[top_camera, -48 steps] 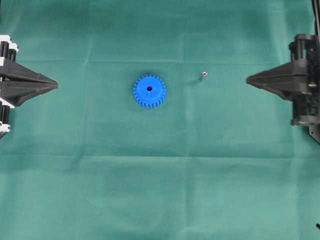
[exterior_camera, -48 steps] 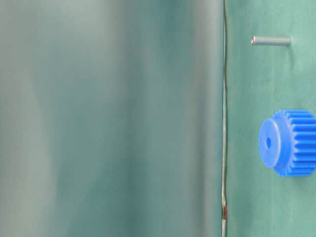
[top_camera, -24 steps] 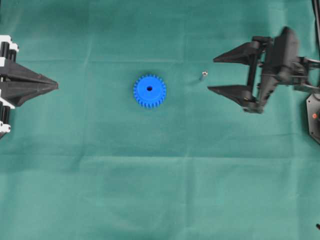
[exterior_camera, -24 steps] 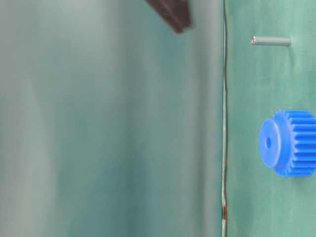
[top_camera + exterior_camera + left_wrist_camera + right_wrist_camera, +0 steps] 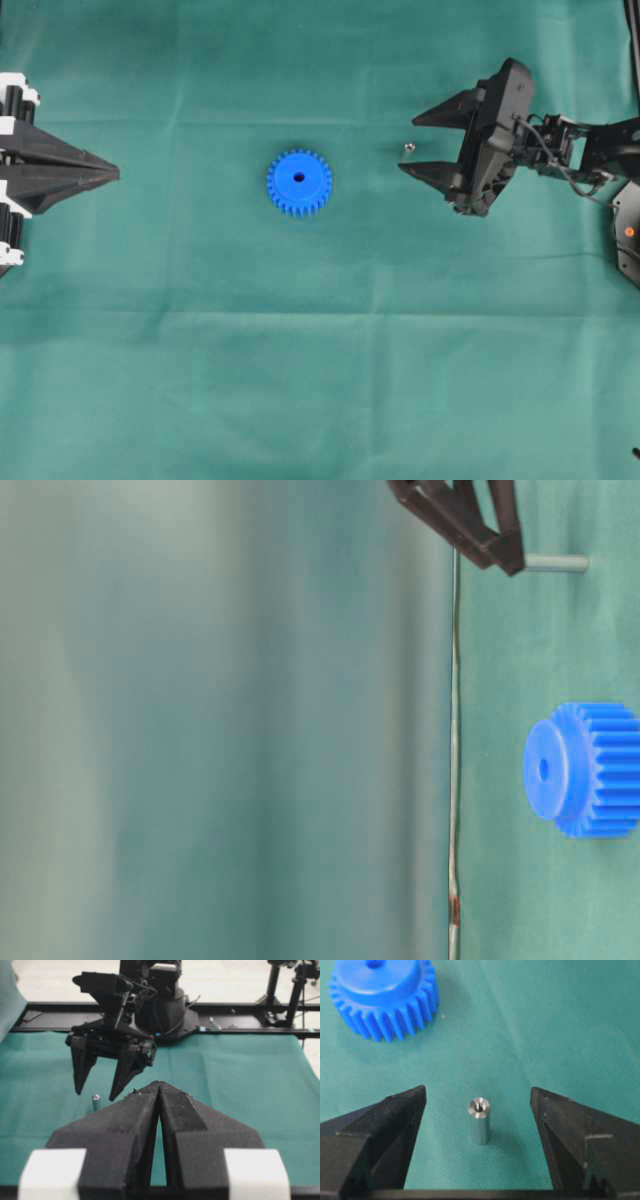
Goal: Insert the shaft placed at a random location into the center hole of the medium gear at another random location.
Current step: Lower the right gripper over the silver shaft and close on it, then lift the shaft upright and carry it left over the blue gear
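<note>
The blue medium gear [image 5: 299,182] lies flat on the green cloth, its center hole [image 5: 299,177] facing up and bare. To its right the small silvery shaft [image 5: 408,150] stands upright on the cloth. My right gripper [image 5: 407,145] is open, and its two fingertips straddle the shaft without touching it. In the right wrist view the shaft [image 5: 480,1121] stands midway between the black fingers [image 5: 400,1125], with the gear [image 5: 385,997] beyond at upper left. My left gripper [image 5: 115,173] is shut on nothing at the far left edge.
Green cloth [image 5: 320,380] covers the whole table, with faint fold creases. The right arm's base [image 5: 160,1005] and a black rail [image 5: 250,1007] stand behind the cloth's far edge in the left wrist view.
The right gripper opened from shut and swung left to the shaft, with its fingers now on either side of it. Gear, shaft and left gripper have not moved.
</note>
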Robot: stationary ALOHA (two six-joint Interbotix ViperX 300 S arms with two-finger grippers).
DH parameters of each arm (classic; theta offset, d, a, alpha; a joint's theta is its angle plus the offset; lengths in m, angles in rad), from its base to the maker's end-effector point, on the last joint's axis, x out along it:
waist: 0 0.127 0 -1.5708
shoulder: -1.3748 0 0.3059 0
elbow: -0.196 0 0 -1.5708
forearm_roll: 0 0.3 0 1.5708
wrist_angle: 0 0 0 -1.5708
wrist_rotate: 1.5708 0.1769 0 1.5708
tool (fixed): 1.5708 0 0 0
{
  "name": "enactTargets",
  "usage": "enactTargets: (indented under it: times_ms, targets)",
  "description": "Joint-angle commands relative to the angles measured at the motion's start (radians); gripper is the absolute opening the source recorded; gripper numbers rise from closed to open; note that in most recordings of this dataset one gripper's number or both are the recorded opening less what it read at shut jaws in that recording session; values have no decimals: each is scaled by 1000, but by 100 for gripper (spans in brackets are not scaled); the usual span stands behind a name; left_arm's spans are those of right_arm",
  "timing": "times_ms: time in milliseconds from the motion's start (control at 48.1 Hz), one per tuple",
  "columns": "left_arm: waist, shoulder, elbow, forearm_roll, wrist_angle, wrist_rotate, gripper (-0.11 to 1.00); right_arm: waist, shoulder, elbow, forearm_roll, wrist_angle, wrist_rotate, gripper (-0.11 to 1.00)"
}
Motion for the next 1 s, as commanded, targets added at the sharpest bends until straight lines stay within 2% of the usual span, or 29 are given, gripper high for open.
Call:
enactTargets:
  times_ms: [0,125,187,374,437,749,978]
  targets:
    - [2,9,-23,3,-2,-2,0,-5,8,-20,3,-21,14,87]
    - [2,9,-23,3,-3,0,0,-5,15,-20,3,-20,14,84]
    - [2,9,-23,3,-2,0,0,-3,15,-20,3,-17,12,76]
    - [2,8,-23,3,8,0,0,-3,15,-14,3,-12,9,25]
    - [2,6,-23,3,11,0,0,-5,15,-15,3,-9,9,13]
    - [3,3,-25,2,11,0,0,-5,6,-20,3,-12,9,13]
    - [2,5,-25,3,11,-2,0,-3,-112,-52,3,69,9,13]
